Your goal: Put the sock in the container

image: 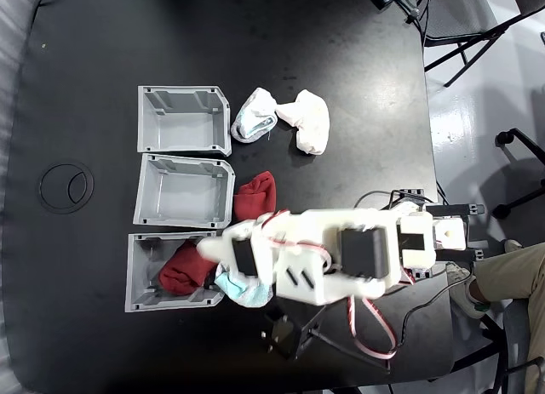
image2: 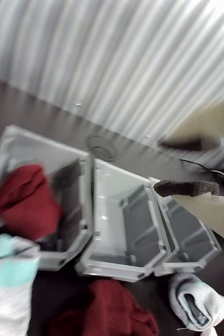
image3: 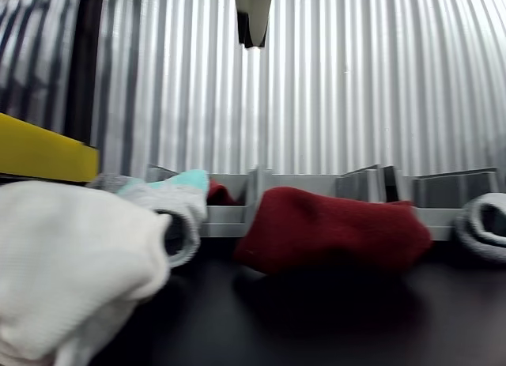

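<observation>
The fingers (image2: 188,165) are seen nearly shut and empty above the row of bins. A red sock (image: 256,194) lies on the tabletop (image: 85,54) just beside the middle container (image: 186,191) (another red one already sits in the end bin); it should be gripped mid-bundle.

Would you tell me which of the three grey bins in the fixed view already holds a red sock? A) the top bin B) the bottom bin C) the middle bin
B: the red sock lies inside the bottom bin, while the other two bins hold nothing.
</observation>
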Action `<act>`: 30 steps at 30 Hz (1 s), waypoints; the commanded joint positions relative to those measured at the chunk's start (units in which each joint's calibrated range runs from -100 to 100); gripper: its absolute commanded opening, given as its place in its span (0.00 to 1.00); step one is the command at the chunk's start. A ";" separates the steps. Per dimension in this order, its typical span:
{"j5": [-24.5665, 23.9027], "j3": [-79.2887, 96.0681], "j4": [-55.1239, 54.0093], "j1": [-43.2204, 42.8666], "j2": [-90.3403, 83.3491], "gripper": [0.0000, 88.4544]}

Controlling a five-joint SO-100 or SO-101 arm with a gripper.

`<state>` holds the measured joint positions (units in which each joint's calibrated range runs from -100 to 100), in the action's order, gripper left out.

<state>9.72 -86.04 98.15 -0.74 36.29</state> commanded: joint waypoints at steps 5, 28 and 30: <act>-0.60 14.98 1.85 2.91 -15.67 0.01; -0.42 77.20 1.34 -0.09 -76.99 0.01; -0.48 79.54 1.34 0.47 -80.08 0.01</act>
<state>9.51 -9.73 98.15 -1.16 -39.22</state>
